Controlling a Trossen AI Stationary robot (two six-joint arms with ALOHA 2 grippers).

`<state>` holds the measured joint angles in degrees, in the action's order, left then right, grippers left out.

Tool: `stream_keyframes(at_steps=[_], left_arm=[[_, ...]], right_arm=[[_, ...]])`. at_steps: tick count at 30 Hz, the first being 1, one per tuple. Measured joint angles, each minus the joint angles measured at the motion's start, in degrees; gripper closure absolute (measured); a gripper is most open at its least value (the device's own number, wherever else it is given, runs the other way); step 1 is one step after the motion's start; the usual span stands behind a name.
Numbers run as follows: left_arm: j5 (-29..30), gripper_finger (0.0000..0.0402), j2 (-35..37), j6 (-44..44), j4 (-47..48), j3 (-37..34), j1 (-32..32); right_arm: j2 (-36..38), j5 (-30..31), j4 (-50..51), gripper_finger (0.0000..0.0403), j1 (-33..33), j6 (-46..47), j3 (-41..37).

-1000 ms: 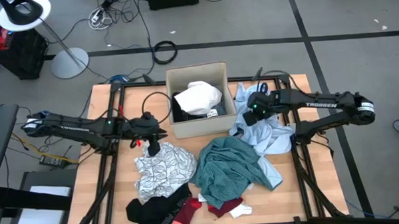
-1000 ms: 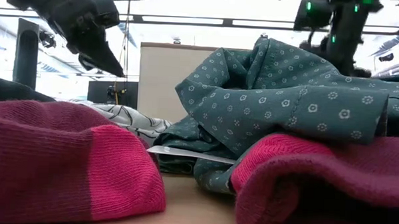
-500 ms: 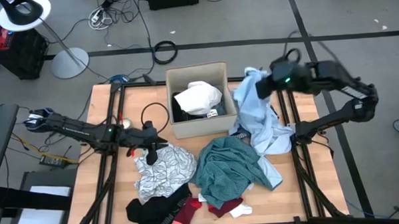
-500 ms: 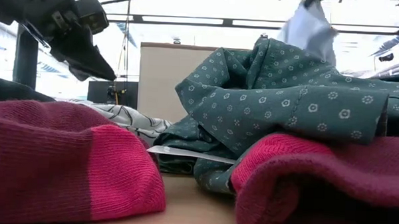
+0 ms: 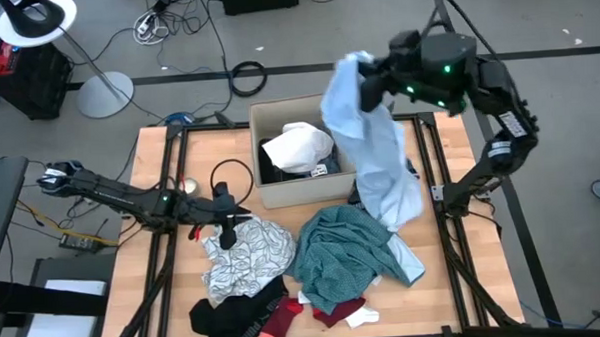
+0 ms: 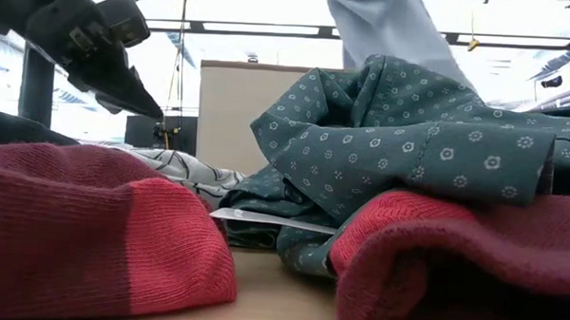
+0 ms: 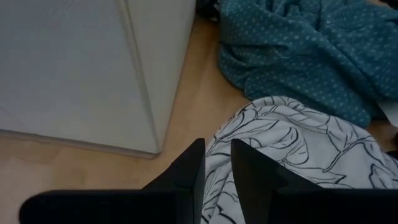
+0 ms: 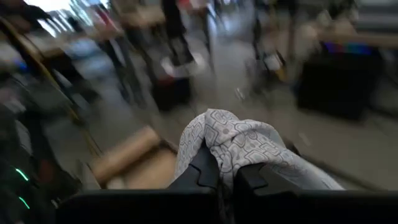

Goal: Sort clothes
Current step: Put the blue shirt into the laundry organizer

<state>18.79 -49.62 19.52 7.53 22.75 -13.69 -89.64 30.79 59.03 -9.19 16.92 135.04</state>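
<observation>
My right gripper [image 5: 363,78] is raised high over the tan cardboard box's [image 5: 271,190] far right corner, shut on a pale blue garment [image 5: 380,156] that hangs from it. My left gripper [image 5: 228,234] hovers just above the far edge of a white garment with black line print [image 7: 292,143], left of the box; its fingers stand a little apart with nothing between them. A white garment [image 5: 299,145] lies in the box. A teal dotted garment [image 5: 348,252] lies heaped on the table. A black garment [image 5: 230,316] and red socks [image 5: 325,313] lie at the near edge. My right gripper pinches a bunched fold of the pale blue garment [image 8: 231,138] between its two fingers, near one end of the garment. The fingers point roughly level. The garment hangs long and slack below them; whether its lower end [image 5: 404,210] touches the table or the teal garment cannot be told.
The box stands at the table's far middle, its near wall [image 7: 74,68] close beside my left gripper. Bare wood [image 5: 454,273] shows at the near right and around the left arm. In the low view the socks [image 6: 92,229] fill the foreground.
My right gripper has risen steeply from the table beside the box's right side and swung toward the far edge, tipping from pointing down to nearly level. The pale blue garment has been drawn up off its heap and now hangs lengthwise. My left gripper has sunk slightly toward the printed garment.
</observation>
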Motion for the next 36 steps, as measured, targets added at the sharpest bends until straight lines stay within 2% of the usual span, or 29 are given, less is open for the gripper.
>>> stream_keyframes(at_steps=[5, 7, 10, 14, 22, 27, 30, 36], left_arm=[[0.0, 0.0319, 0.0, -0.5, -11.7, -7.7, 0.0], [0.1, 0.0319, 0.0, -1.2, -16.4, -10.4, 0.2], [0.0, 0.0319, 0.0, -1.4, -20.4, -12.6, 0.9], [-0.2, 0.0319, 0.1, -2.4, -21.2, -12.8, 1.5], [-0.7, 0.0319, 0.2, -2.8, -21.5, -12.8, 1.5], [-0.7, 0.0319, 0.2, -2.8, -21.8, -12.8, 1.5], [-0.9, 0.0319, 0.2, -2.8, -21.9, -12.8, 1.5], [-0.9, 0.0319, 0.2, -2.8, -21.9, -12.8, 1.6]], right_arm=[[-1.7, -10.2, -22.4, 0.0397, -1.0, -7.5, -2.2], [-2.9, -12.4, -27.4, 0.0397, -1.1, -8.8, -2.0], [-5.1, -15.6, -29.5, 0.0397, -1.2, -10.0, -2.0], [-8.2, -18.6, -25.9, 0.0396, -1.8, -10.6, -2.2], [-16.3, -18.6, -2.6, 0.0395, -5.0, -2.4, -2.2], [-23.1, -19.7, 7.2, 0.039, -6.0, 0.8, -2.1], [-28.2, -22.8, 10.9, 0.0376, -6.6, 0.9, -2.1], [-38.0, -24.0, 12.0, 0.0322, -7.4, 0.9, -2.1]])
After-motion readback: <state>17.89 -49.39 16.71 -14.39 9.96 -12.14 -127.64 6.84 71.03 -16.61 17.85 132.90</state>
